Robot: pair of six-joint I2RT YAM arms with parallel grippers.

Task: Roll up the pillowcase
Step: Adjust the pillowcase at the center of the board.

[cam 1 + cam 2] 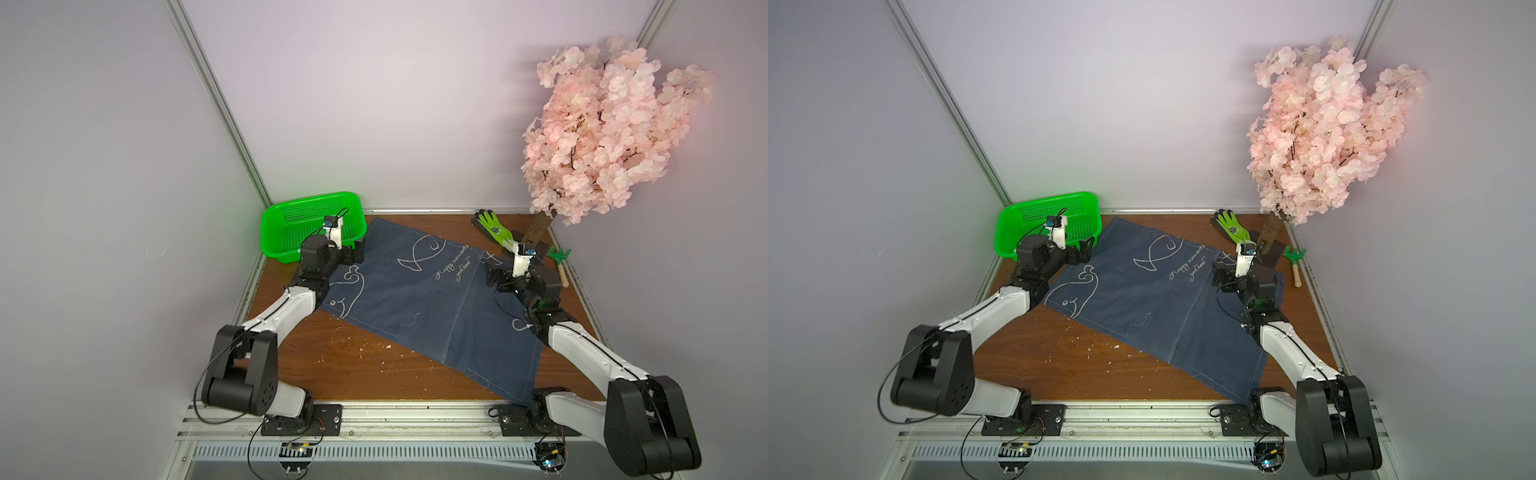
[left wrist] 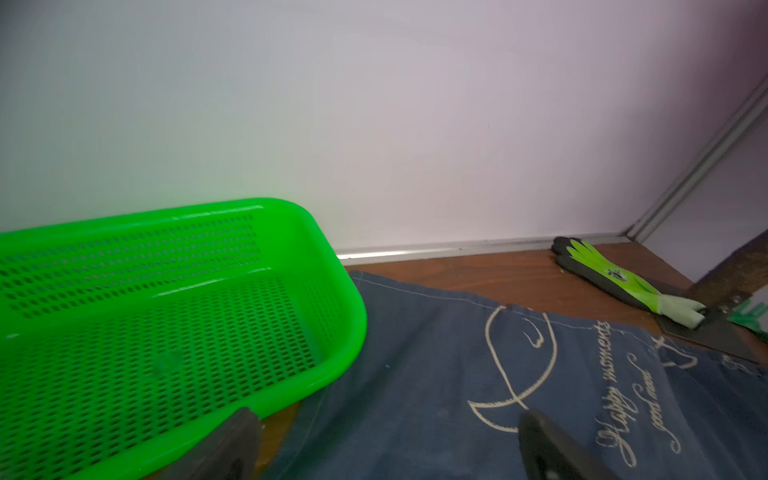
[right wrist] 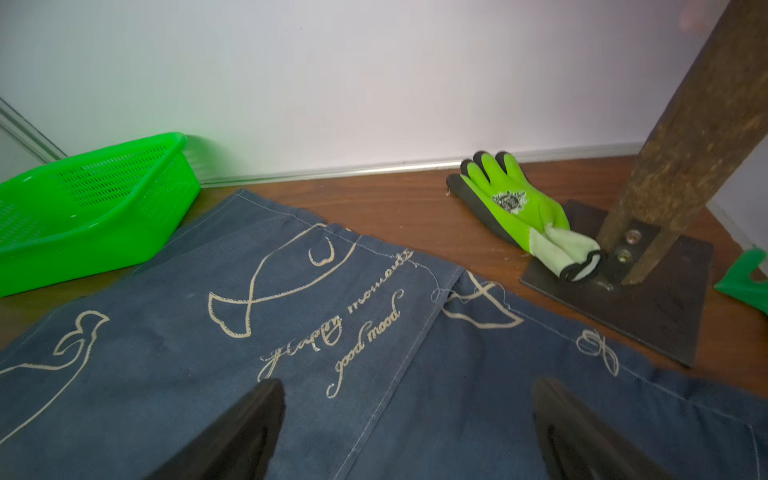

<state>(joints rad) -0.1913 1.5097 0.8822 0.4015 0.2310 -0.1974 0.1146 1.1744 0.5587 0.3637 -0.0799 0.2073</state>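
Pillowcase (image 1: 415, 303), a dark denim-blue rectangular cloth with white stitched whales and lettering: flat, rolling not yet begun.
It lies spread and askew on the brown wooden table (image 1: 332, 365), with no edge turned over. The left gripper (image 1: 358, 254) is at its far corner beside the bright green perforated plastic basket (image 1: 309, 198). The right gripper (image 3: 407, 390) is above the far edge. Both have jaws spread wide and hold nothing; they probably hover clear of the fabric. The whole roll remains to be done.

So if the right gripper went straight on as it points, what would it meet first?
Probably the pillowcase, near its lettering: the open right gripper aims low over it. If it skims past, bare table, then the wall; the glove lies aside.
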